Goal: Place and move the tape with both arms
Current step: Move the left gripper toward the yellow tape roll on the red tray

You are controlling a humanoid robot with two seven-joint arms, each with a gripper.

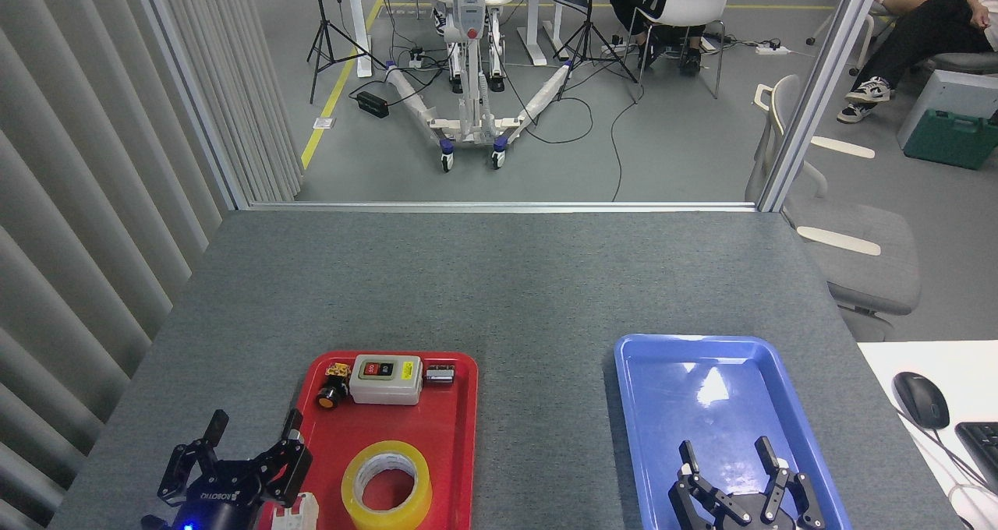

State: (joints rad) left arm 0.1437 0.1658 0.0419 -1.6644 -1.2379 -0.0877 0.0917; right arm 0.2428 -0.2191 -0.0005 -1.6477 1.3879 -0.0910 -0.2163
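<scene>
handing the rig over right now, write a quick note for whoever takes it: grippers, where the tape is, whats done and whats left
Left gripper: open, empty, at the red tray's left edge.
Right gripper: open, empty, over the near end of the blue tray.
Tape: lying flat at the near end of the red tray, right of the left gripper, untouched.
Done: nothing yet, judging by the layout.
Left: grasp the tape, place and move it with both arms.

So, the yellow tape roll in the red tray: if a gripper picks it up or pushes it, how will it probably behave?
The tape lies flat on the red tray, so a push would probably slide it, not roll it. Set on edge, its round shape would likely roll. The thick ring looks stiff and should keep its shape. Its glossy surface may be slippery.
</scene>
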